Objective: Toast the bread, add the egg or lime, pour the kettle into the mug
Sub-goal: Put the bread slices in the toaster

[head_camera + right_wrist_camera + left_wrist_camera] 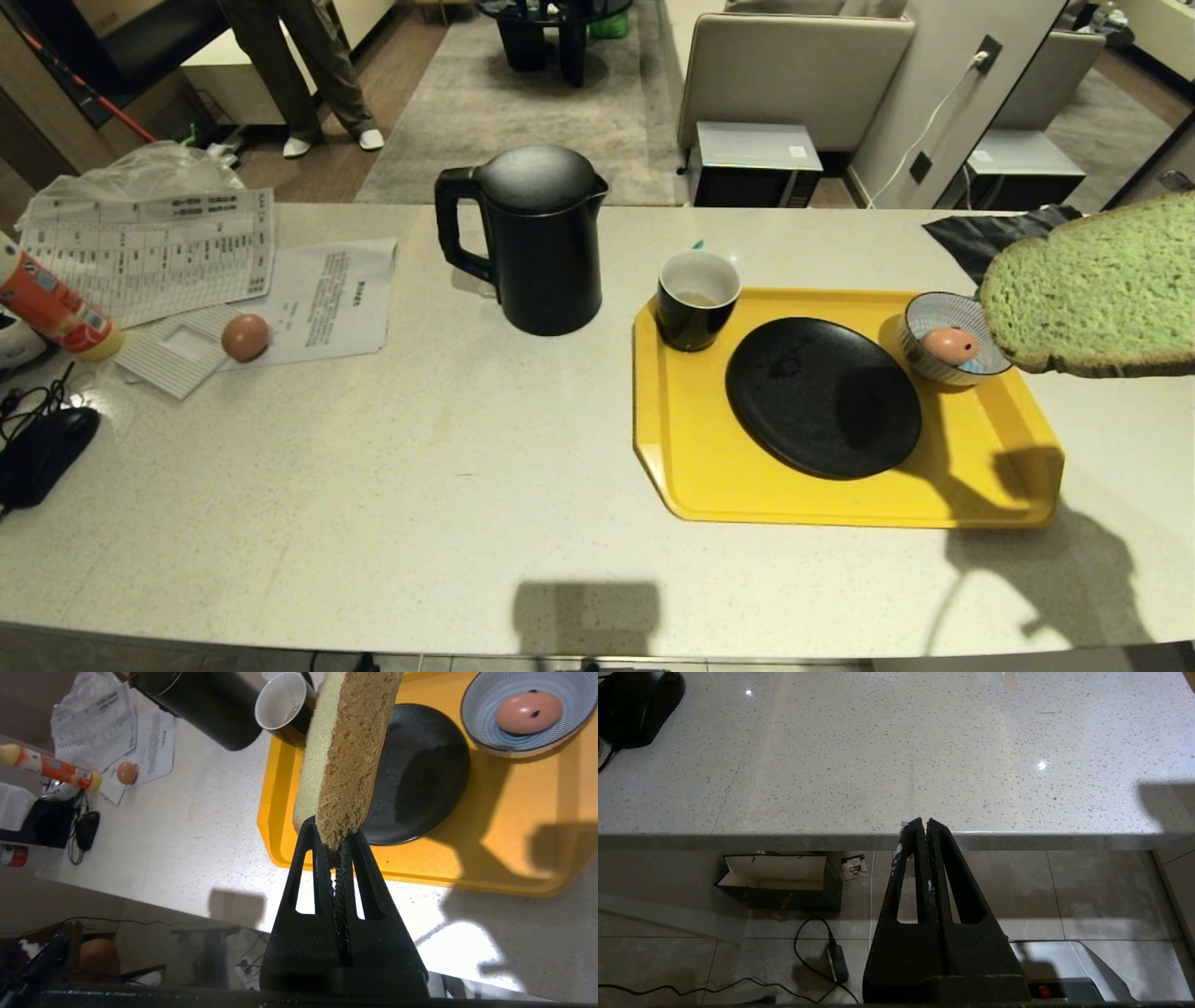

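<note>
Starting at nine o'clock on the counter [467, 467], we see loose papers [187, 252] with a brown egg [246, 336] resting on them, well apart from everything we are handling. Our left gripper [923, 823] hangs below the counter's near edge, fingers pressed together on nothing.

Near twelve o'clock stands the kettle [537, 243], lid on, handle toward nine o'clock. Just beside it, at the far left corner of the yellow tray [691, 467], sits the mug [696, 299], upright and seemingly empty. We judge a careless sweep of the arm across this corner could knock the mug over, since it is short and stands close to the tray rim.

At the tray's middle lies the black plate [822, 397], bare. Toward two o'clock the striped bowl [948, 338] holds a pinkish egg [949, 345]. No lime shows in any view.

At three o'clock our right gripper [335, 847] is clamped on the bread [1097, 285], pinching only one edge of the crust, with the slice standing out above the bowl and the plate. That is our main worry: the hold is thin and the crumb looks soft, so the slice could tear or slip loose with any quick swing. Were it to fall now, we judge it might land on the bowl and jolt the egg rather than on the plate. No toaster is visible, so we cannot tell whether toasting is done.
</note>
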You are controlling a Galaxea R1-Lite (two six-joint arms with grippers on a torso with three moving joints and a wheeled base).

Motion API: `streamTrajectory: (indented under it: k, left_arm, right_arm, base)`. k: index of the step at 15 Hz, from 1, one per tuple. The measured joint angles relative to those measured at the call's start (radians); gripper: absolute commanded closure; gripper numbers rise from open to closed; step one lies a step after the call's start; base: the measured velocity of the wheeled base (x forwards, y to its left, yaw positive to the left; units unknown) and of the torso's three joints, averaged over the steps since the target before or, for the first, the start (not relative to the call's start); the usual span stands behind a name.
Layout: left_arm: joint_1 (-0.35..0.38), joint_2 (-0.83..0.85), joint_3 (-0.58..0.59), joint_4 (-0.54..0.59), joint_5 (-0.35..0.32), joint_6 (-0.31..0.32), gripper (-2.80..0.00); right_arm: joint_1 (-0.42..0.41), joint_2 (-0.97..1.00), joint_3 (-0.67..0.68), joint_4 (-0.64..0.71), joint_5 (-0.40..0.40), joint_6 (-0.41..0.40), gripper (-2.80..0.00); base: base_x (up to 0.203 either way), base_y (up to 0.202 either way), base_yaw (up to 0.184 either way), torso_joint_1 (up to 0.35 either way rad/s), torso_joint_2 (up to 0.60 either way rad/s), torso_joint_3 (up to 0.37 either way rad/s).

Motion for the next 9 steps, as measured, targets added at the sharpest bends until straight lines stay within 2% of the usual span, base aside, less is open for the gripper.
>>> streamTrajectory:
  k: [9]
  left_arm:
    - [0.0,0.0,0.0,0.0,0.0,0.0,0.0]
  right_arm:
    - [-0.003,-0.003,-0.01,-0.003,-0.044,-0.002,0.0]
  base:
    - [0.0,0.0,0.0,0.0,0.0,0.0]
